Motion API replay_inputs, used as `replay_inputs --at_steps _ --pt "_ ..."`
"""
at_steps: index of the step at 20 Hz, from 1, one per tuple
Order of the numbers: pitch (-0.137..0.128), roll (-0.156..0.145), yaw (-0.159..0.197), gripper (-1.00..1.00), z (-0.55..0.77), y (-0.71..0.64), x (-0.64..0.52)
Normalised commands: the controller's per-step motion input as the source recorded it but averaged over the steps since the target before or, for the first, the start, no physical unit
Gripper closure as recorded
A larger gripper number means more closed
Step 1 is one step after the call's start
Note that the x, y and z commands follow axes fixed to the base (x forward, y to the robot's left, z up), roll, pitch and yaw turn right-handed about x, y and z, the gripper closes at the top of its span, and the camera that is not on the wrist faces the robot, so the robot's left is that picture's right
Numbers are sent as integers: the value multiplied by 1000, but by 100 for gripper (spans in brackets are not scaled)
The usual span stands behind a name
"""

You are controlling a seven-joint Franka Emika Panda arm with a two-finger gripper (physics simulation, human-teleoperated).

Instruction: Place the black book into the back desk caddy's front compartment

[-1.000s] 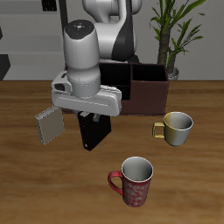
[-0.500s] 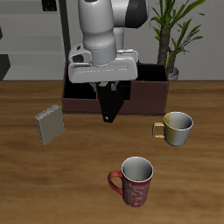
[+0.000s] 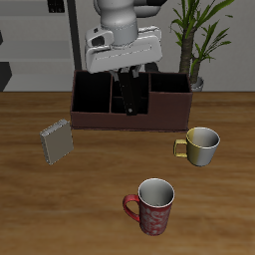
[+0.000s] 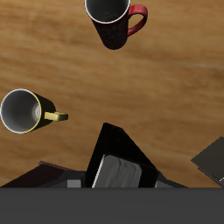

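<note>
The black book (image 3: 128, 96) is held on edge between the jaws of the gripper (image 3: 126, 78), hanging in front of the back desk caddy (image 3: 169, 108), with its lower end at about the level of the caddy's rim, in front of the middle cells. In the wrist view the book (image 4: 114, 162) is seen from above as a thin dark slab with a pale page edge, clamped near its upper end. The jaws are closed on it.

The book is judged to be light, stiff and flat, with smooth covers that could slide if the grip were loosened early. A hold across the covers near the top edge, as is seen now, leaves the lower part free to enter a cell. Because it is thin and tall, it may tip against a divider once released. The front compartment (image 3: 133, 112) is judged to lie lower and farther back, behind the caddy's low front wall.

Well apart on the surface (image 3: 90, 214) stand a grey book (image 3: 57, 141), a yellow mug (image 3: 200, 145) and a red mug (image 3: 153, 205).
</note>
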Motion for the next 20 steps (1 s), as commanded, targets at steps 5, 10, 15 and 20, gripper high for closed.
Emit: replay_inputs --at_steps 5,10,15,20 --pt "-4 -11 177 100 130 62 -243" --pt "0 -24 183 100 75 34 -137" --pt "-10 -6 173 100 36 53 -149" --pt "-27 -16 137 100 104 62 -176"
